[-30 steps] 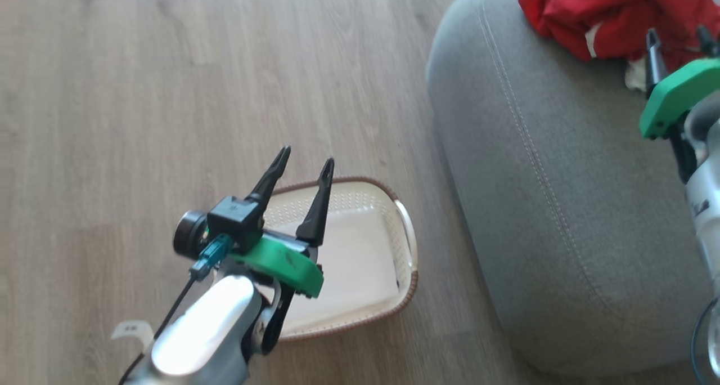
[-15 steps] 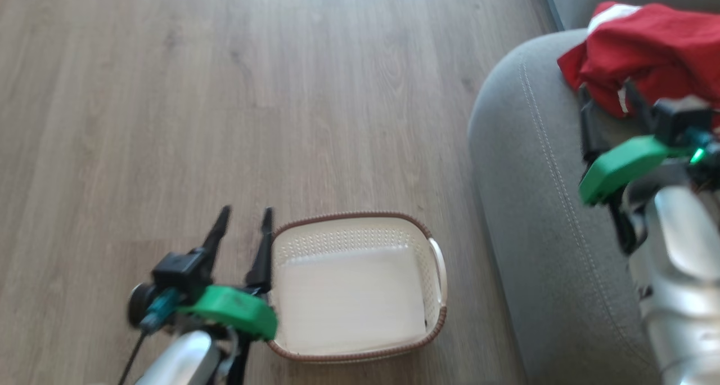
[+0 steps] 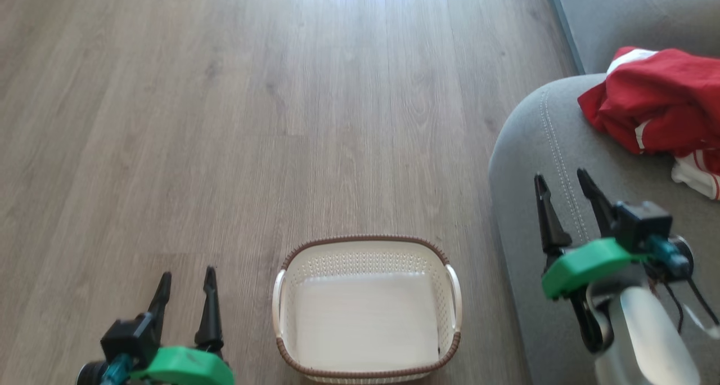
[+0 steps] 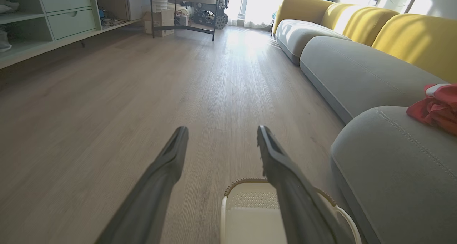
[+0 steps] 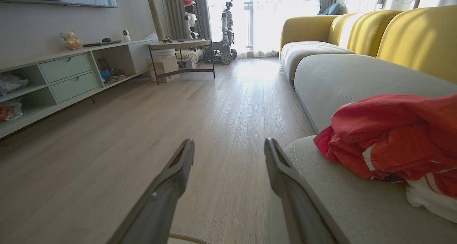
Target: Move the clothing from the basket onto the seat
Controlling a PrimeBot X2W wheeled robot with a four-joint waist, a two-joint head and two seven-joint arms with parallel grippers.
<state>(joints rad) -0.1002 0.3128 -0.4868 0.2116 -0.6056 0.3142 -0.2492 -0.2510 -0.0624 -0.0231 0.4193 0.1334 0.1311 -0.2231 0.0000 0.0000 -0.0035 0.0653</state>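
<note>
The left hand (image 3: 188,272) hangs low over the floor (image 3: 225,120) with its two dark fingers spread apart and nothing between them, tips pointing away from the robot. Just beside it, to its right, the basket (image 3: 365,241) stands upright on the floor, its pale bottom in plain sight; in the left wrist view the basket (image 4: 246,199) sits under and partly behind the right-hand finger of that hand (image 4: 222,129). The right hand (image 3: 561,175) is likewise wide open and holds nothing, raised over the rounded front edge of the seat (image 3: 514,250), well to the right of the basket. The clothing (image 3: 658,101) lies in a crumpled red heap on top of the seat, ahead of the right hand and off to its right, near it but not touching, with a white striped part spilling toward the robot. From the right wrist the heap (image 5: 389,137) sits on the grey cushion (image 5: 339,201) just right of the open fingers (image 5: 229,141); from the left wrist it shows far off at the right edge (image 4: 433,106)
</note>
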